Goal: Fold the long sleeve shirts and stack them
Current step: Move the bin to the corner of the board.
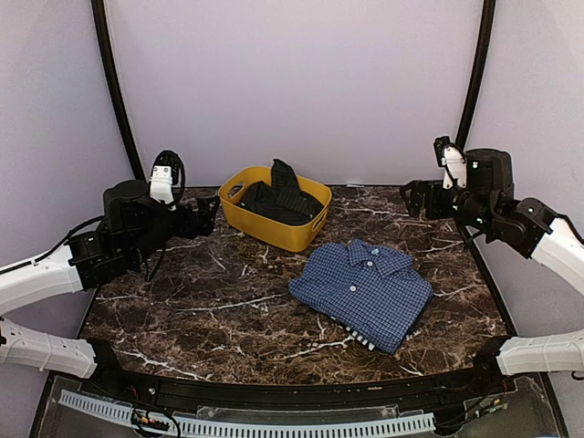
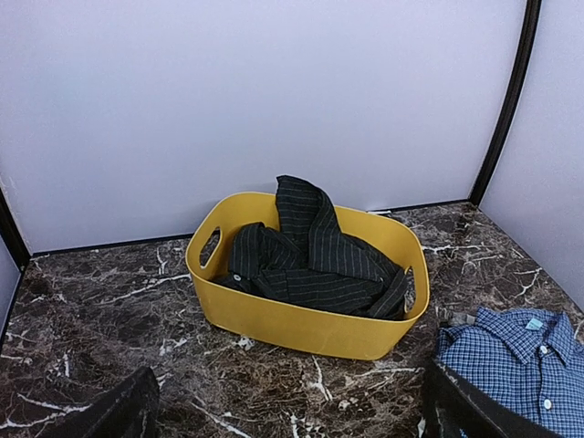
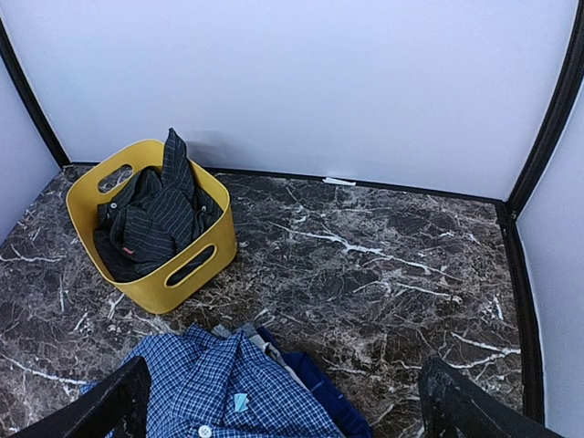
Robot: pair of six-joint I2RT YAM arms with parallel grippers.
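The black pinstriped shirt [image 1: 280, 195] lies crumpled in the yellow basket [image 1: 274, 230], one part standing up above the rim; it shows in the left wrist view [image 2: 310, 260] and the right wrist view [image 3: 151, 219], where its small red tag shows. The blue checked shirt [image 1: 365, 290] lies folded, collar up, on top of other folded cloth at the table's centre right; it also shows in the left wrist view [image 2: 516, 365] and the right wrist view [image 3: 228, 392]. My left gripper [image 1: 208, 212] is open and empty, raised left of the basket. My right gripper [image 1: 411, 196] is open and empty, raised at the far right.
The marble table [image 1: 210, 310] ends at a black rim at the front. A dark blue folded garment [image 3: 324, 401] and a striped edge [image 1: 363, 339] stick out under the blue shirt. Curved black poles [image 1: 114, 82] and pale walls enclose the back.
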